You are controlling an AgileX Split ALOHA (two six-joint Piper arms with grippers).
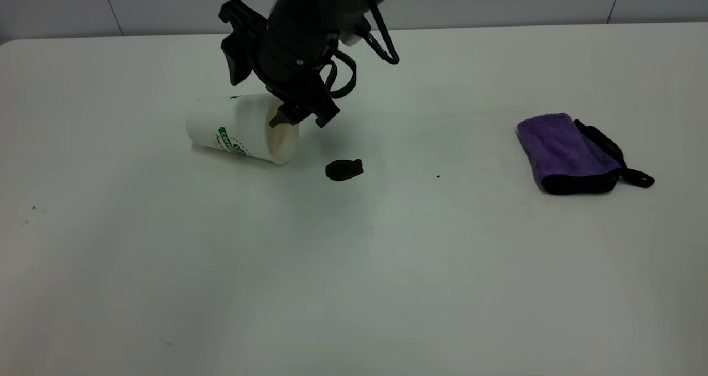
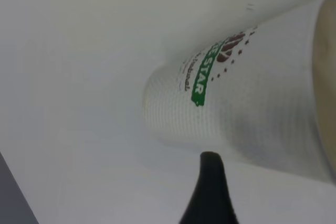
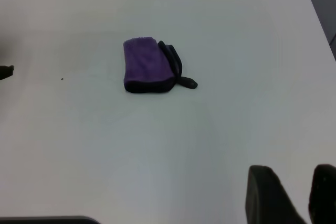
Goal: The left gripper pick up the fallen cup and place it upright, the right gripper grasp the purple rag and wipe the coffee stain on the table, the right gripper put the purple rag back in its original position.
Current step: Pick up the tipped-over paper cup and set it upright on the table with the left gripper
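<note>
Ext. view: my left gripper [image 1: 301,116] is low over the desk [image 1: 354,265], at the mouth of the cup [image 1: 238,127]. Cup lies on its side, left of centre, open end facing right toward the coffee stain [image 1: 343,170]. One finger tip shows against the cream inside of the rim, the other sits higher up to the left, above the cup body. So fingers are spread wide, straddling the rim edge; not closed on it as far as I can tell. Stain is a dark oval blob, just right of and nearer the camera than the cup mouth, apart from the cup. Purple rag [image 1: 567,152] is folded, far right on the desk, well apart from the stain, black strap trailing off its right side. A few tiny specks on the desk [image 1: 438,176].

L wrist view: cup [image 2: 241,103] fills the shot, on its side, green band w/ lettering and bean logo visible, cream inside at the picture's edge. One black fingertip [image 2: 210,192] shows just beside the cup wall; can't tell if touching. Other finger not seen here.

R wrist view: my right gripper [image 3: 294,198] hangs high, well apart from the rag [image 3: 148,72]. Two dark fingers w/ a gap between them, holding nothing. Rag flat on the desk [image 3: 168,150], strap to one side.
</note>
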